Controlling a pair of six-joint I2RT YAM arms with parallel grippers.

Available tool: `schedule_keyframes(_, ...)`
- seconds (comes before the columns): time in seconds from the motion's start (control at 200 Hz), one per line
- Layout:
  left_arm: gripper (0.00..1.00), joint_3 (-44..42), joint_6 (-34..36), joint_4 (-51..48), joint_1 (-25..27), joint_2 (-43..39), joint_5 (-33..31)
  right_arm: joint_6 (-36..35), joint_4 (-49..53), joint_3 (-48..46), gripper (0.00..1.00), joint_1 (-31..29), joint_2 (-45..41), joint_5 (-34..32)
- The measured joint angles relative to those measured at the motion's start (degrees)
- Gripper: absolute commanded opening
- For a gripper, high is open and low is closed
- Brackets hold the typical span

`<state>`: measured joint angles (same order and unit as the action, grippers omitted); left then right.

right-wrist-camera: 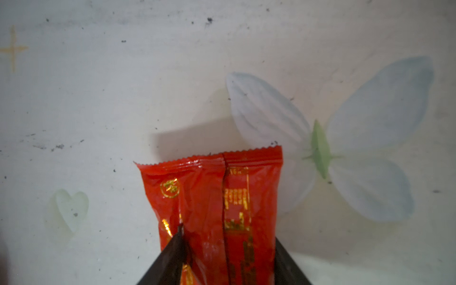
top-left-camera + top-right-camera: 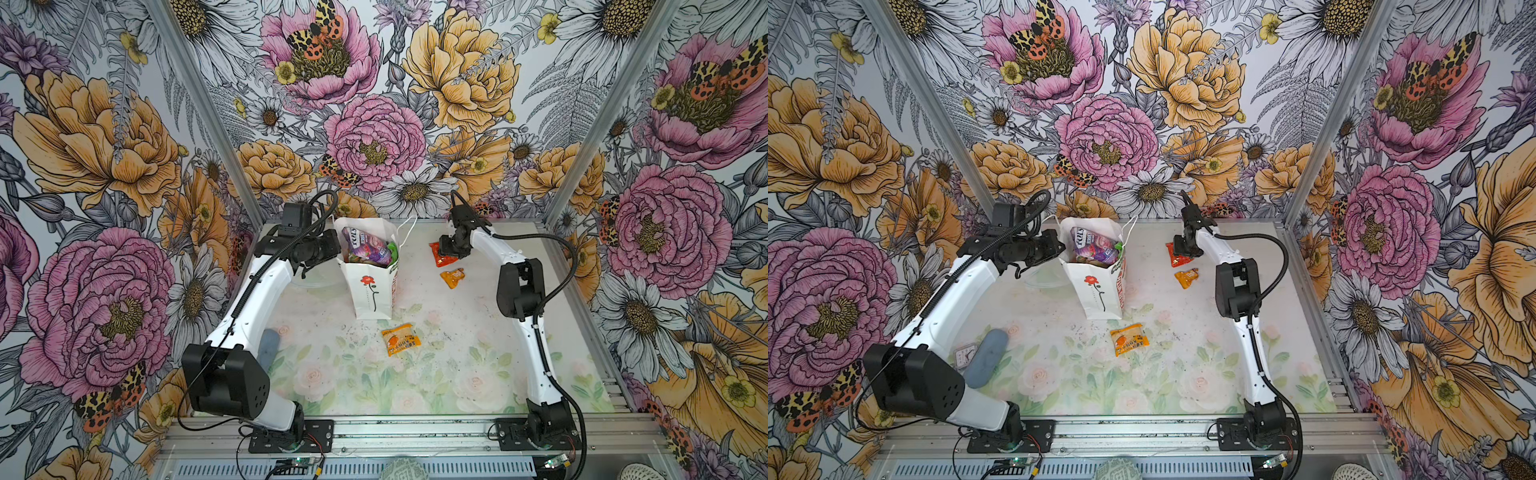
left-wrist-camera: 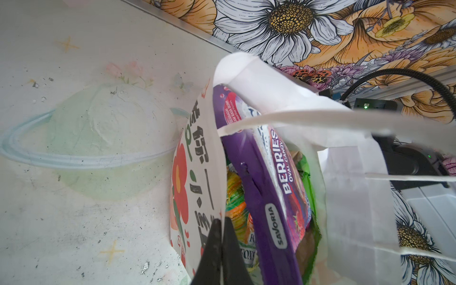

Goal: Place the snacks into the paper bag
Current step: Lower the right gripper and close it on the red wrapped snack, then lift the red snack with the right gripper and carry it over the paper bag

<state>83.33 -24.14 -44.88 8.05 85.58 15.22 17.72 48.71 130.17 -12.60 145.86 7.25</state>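
- Paper bag [image 2: 365,305] [image 2: 1096,299] stands upright toward the back of the table [image 2: 457,357], left of centre in both top views. Its mouth is open and a red rose is drawn on its front face.
- Inside it, a purple berries candy pouch [image 3: 276,172] [image 2: 365,247] lies uppermost, leaning across the mouth. A green packet [image 3: 309,182] shows behind it. Yellow-green and orange wrappers sit lower down, too crowded to make out.
- Left gripper [image 3: 220,223] is closed on the bag's printed side wall at the rim, with the paper pinched between its two black fingers.
- Red packet [image 1: 212,197] [image 2: 435,251] lies flat on the table to the right of the bag, well apart from it.
- Right gripper [image 1: 228,233] is down over the red packet, one finger at each long edge and the jaws partly apart. Cannot tell whether they clamp it yet.
- Small orange packet [image 2: 452,277] [image 2: 1186,277] lies just beside the red one, on the side nearer the arm bases, with a gap between them.
- Orange fruit packet [image 2: 400,340] [image 2: 1128,340] lies flat in front of the bag, near its base but not touching.
- Blue-grey oblong object [image 2: 986,357] lies by the left arm, with a small clock [image 2: 962,355] beside it.
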Motion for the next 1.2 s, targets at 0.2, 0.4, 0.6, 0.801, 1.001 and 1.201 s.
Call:
schedule_keyframes(0.2, 0.02, -0.04, 0.0, 0.2, -0.07, 0.0, 0.46, 1.77, -0.24, -2.49, 0.33, -0.09, -1.84, 0.15)
schedule_keyframes(0.4, 0.02, -0.09, 0.0, 0.17, -0.11, -0.09, 0.74, 3.41, -2.14, -11.32, 0.27, -0.15, -7.69, 1.11)
schedule_keyframes(0.6, 0.02, -0.09, -0.04, 0.17, -0.11, -0.09, 0.81, 5.66, -6.49, -22.29, 0.22, -0.15, -16.44, 3.26)
schedule_keyframes(0.801, 0.02, -0.55, -0.2, 0.37, -0.11, -0.61, 0.94, 7.39, -10.51, -30.25, 0.21, -0.15, -23.43, 5.16)
schedule_keyframes(1.001, 0.02, -0.59, -0.22, 0.39, -0.11, -0.61, 0.96, 8.87, -12.0, -39.54, 0.21, -0.28, -32.79, 6.19)
schedule_keyframes(1.201, 0.02, -0.59, -0.66, 0.39, -0.11, -0.61, 1.01, 10.34, -12.37, -46.1, 0.21, -0.92, -44.52, 6.51)
